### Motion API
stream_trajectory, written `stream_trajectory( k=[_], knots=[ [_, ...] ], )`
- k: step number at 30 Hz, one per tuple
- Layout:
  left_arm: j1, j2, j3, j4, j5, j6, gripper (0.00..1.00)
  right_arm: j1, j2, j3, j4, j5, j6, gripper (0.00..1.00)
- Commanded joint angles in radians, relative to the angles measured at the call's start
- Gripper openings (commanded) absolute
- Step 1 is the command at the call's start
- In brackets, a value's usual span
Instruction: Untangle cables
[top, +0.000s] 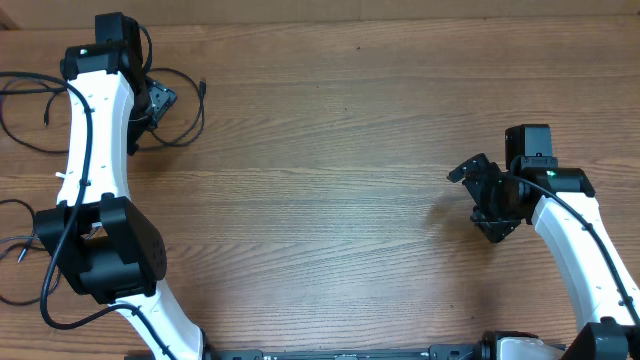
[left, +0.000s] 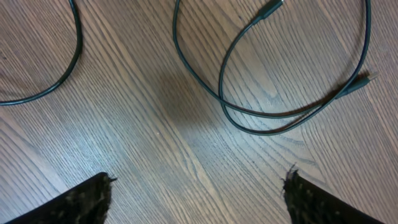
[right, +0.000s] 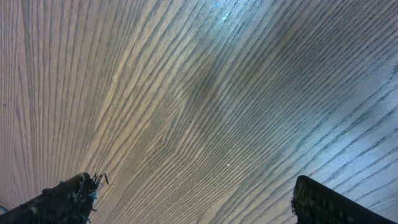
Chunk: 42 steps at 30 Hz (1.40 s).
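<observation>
Three thin black cables lie apart at the far left of the table. One loose loop (top: 199, 118) lies just right of my left gripper (top: 152, 110); in the left wrist view this loop (left: 175, 43) shows with its two plug ends (left: 357, 84) on bare wood. My left gripper (left: 199, 186) hovers open above the wood with nothing between its fingers. A second cable (top: 30, 77) curves at the far left edge and shows as an arc (left: 79, 43). A third cable (top: 18, 240) lies lower left. My right gripper (top: 478, 200) stands open over bare wood (right: 199, 193), far from the cables.
The left arm's white links (top: 95, 150) and black joint (top: 100, 250) stretch over the left side, partly covering the cables. The wooden table (top: 330, 200) extends between the two arms.
</observation>
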Motion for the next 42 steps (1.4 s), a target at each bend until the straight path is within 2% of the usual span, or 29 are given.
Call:
stream_trajectory(
  k=[1, 5, 8, 11, 14, 16, 22, 25, 30, 37, 42],
  knots=[
    [0.003, -0.021, -0.004, -0.005, -0.011, 0.009, 0.93, 0.004, -0.012, -0.004, 0.004, 0.006, -0.007, 1.0],
    [0.005, -0.015, -0.006, 0.014, -0.166, 0.008, 0.91, 0.004, -0.012, -0.004, 0.004, 0.006, -0.007, 1.0],
    [0.018, 0.003, -0.008, 0.025, -0.224, 0.009, 0.8, 0.004, -0.012, -0.004, 0.004, 0.006, -0.007, 1.0],
    [0.05, 0.04, -0.008, 0.039, -0.22, 0.009, 0.62, 0.004, -0.012, -0.004, 0.004, 0.006, -0.007, 1.0],
    [0.092, 0.091, -0.008, 0.067, -0.212, 0.021, 0.54, 0.004, -0.012, -0.005, 0.004, 0.006, -0.007, 1.0],
    [0.12, 0.13, -0.008, 0.096, -0.198, 0.068, 0.42, 0.004, -0.012, -0.005, 0.004, 0.006, -0.007, 1.0],
    [0.155, 0.247, -0.008, 0.22, -0.122, 0.278, 0.24, 0.004, -0.012, -0.004, 0.004, 0.006, -0.007, 1.0],
    [0.155, 0.28, -0.008, 0.271, -0.128, 0.344, 0.27, 0.004, -0.012, -0.005, 0.004, 0.006, -0.007, 1.0],
    [0.163, 0.329, -0.008, 0.331, -0.153, 0.384, 0.33, 0.004, -0.012, -0.005, 0.004, 0.006, -0.007, 1.0],
    [0.197, 0.349, -0.008, 0.416, -0.159, 0.384, 0.41, 0.004, -0.012, -0.004, 0.004, 0.006, -0.007, 1.0],
    [0.205, 0.358, -0.008, 0.46, -0.153, 0.385, 0.41, 0.004, -0.012, -0.005, 0.004, 0.006, -0.007, 1.0]
  ],
)
